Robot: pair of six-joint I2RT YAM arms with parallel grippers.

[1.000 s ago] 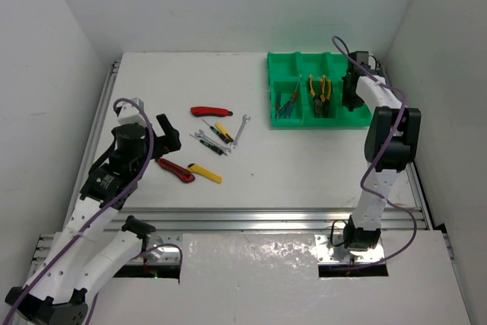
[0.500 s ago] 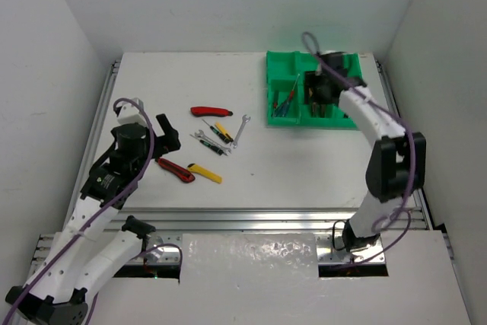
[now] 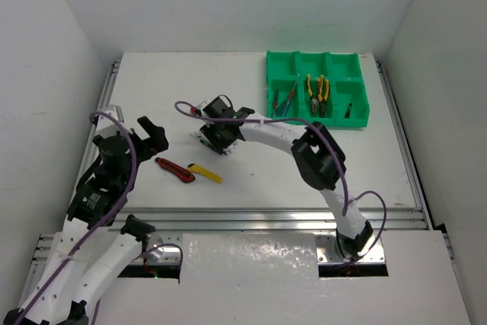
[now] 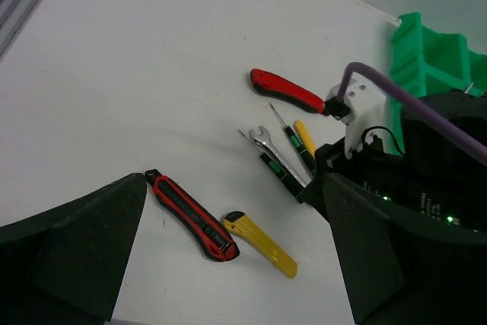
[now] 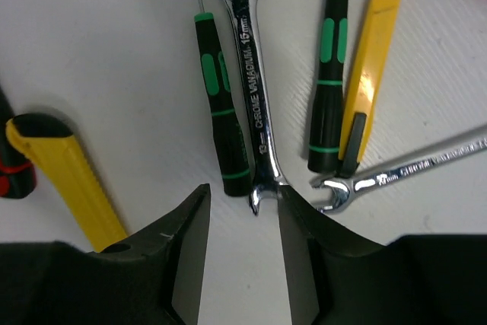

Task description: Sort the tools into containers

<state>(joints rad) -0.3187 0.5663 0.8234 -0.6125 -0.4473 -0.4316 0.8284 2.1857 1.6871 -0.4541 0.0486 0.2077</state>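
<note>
Right end effector hangs low over the tool cluster mid-tabletop, jaws partly open, the open end of a wrench lying in the gap between its fingertips, not visibly clamped. A green-black screwdriver crowds it close on one side. On the other lie a second screwdriver, a yellow knife and a second wrench. From above the arm covers most of this cluster, and the red knife shows clearly only in the left wrist view. Left end effector hovers wide open, holding nothing, near a red-black knife and a second yellow knife. The tray sits at the far right, holding pliers and screwdrivers; a dark item in its near-right compartment is too small to identify
</note>
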